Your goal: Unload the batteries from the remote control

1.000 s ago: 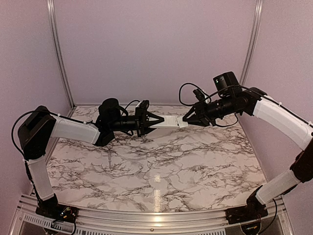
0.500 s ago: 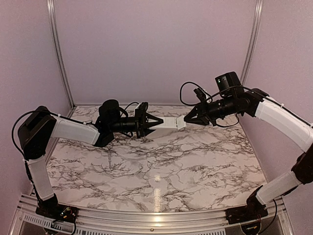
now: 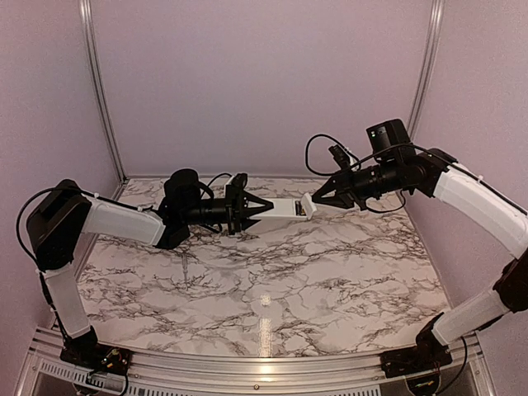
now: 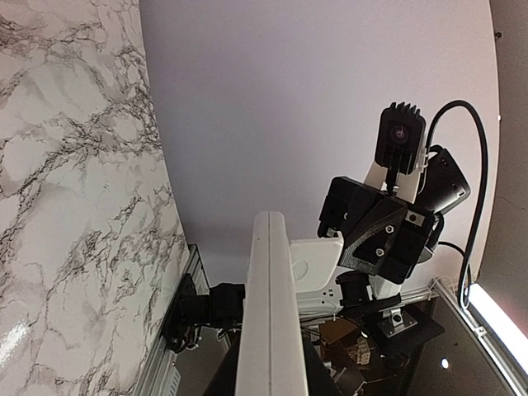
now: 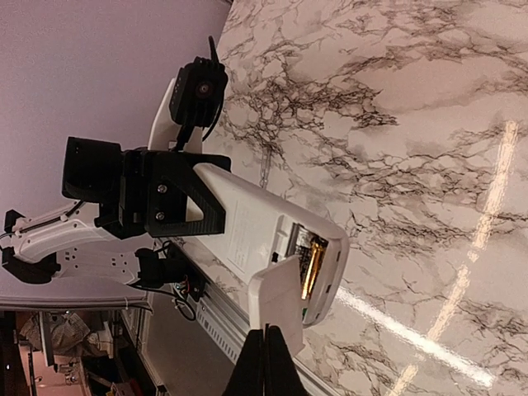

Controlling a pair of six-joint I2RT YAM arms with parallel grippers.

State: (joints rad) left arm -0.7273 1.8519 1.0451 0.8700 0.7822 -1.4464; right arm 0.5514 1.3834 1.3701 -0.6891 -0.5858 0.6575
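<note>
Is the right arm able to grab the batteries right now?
Probably not yet. The right gripper is shut on the white cover, so it is full. The batteries do show in the remote control's open compartment.

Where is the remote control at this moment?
In the top view, the remote control hangs above the marble table's far middle, between the left tool gripping it and the right tool.

Top camera overlooks all; wrist cameras closely share the remote control.
</note>
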